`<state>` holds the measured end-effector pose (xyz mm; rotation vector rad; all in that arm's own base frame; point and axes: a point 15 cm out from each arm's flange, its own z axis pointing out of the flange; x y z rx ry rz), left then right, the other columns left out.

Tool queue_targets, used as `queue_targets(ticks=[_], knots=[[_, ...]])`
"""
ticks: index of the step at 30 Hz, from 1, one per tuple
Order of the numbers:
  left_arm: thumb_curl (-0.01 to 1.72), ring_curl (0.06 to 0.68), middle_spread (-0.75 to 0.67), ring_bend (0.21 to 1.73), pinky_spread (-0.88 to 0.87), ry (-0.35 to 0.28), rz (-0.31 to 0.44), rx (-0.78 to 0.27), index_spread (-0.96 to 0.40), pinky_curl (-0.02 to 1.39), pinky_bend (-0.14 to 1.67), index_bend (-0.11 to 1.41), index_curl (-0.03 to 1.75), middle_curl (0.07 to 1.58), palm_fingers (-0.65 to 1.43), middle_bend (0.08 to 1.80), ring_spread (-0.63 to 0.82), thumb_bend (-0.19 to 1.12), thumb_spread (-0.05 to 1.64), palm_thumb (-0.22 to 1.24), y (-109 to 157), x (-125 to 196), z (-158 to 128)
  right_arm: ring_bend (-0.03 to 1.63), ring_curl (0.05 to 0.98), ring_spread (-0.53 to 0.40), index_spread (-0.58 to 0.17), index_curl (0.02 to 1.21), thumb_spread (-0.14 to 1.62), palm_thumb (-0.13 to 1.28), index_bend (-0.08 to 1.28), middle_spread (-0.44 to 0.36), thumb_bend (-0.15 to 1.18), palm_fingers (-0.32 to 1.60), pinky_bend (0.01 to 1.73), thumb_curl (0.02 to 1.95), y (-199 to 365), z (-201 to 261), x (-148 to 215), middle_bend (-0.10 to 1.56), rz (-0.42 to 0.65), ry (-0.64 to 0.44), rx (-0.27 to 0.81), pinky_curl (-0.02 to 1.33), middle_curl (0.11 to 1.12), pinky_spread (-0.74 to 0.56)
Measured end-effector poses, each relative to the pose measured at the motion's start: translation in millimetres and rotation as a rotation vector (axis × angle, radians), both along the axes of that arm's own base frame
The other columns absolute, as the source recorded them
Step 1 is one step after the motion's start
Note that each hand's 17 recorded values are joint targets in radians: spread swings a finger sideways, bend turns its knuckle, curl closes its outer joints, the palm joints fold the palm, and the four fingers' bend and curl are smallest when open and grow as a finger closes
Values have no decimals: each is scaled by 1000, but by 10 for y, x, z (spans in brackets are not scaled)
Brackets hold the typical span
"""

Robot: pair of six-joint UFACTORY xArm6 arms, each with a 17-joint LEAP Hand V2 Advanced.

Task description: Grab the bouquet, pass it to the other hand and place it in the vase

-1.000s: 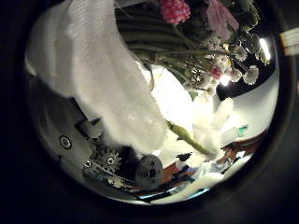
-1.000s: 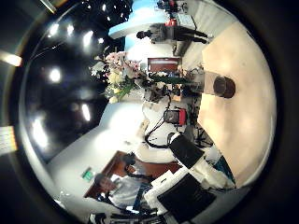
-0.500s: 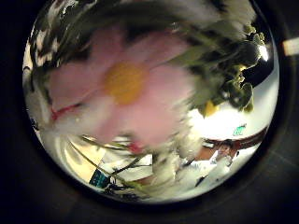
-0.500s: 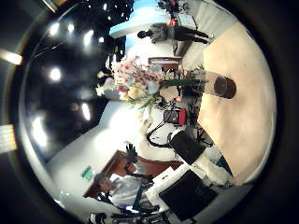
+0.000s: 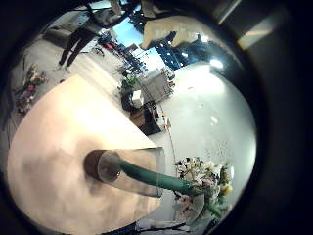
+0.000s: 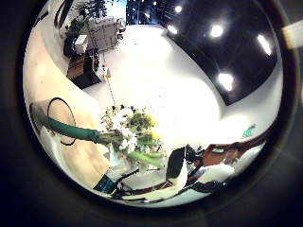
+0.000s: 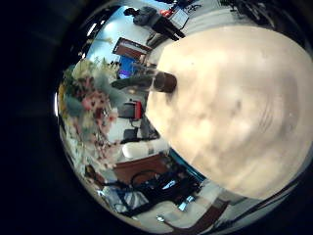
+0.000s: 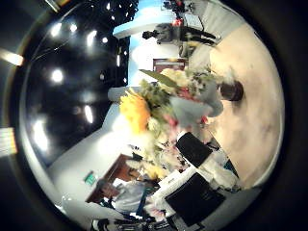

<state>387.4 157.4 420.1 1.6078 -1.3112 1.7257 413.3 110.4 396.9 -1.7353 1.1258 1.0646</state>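
Note:
The left thumb side view shows the same: stems in the vase (image 6: 59, 118), the flower heads (image 6: 128, 132) leaning out past the rim, some way from that palm. My left hand's fingers show at the top of the left little finger side view. In the right thumb side view the bouquet (image 8: 164, 101) is large, blurred and close, in front of the vase (image 8: 229, 89). The right little finger side view shows the vase (image 7: 161, 83) and flowers (image 7: 93, 103) at the table's edge.
The table top (image 7: 235, 98) spreads wide beside the vase. Room furniture (image 5: 152, 88) stands beyond the table's edge.
In the left thumb side view the flowers filled the picture and now stand away from the palm, in the vase. In the right thumb side view the bouquet has grown larger and nearer.

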Motion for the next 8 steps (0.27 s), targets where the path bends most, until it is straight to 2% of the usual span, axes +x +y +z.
queue_targets(ticks=[8], knots=[[355, 170, 494, 465, 713, 32, 26, -3, -23, 222, 305, 115, 222, 247, -140, 171, 589, -39, 758, 71, 186, -197, -20, 369, 256, 207, -284, 280, 1031, 716, 163, 112, -22, 89, 383, 447, -178, -54, 59, 189, -39, 7, 4, 311, 313, 402]])
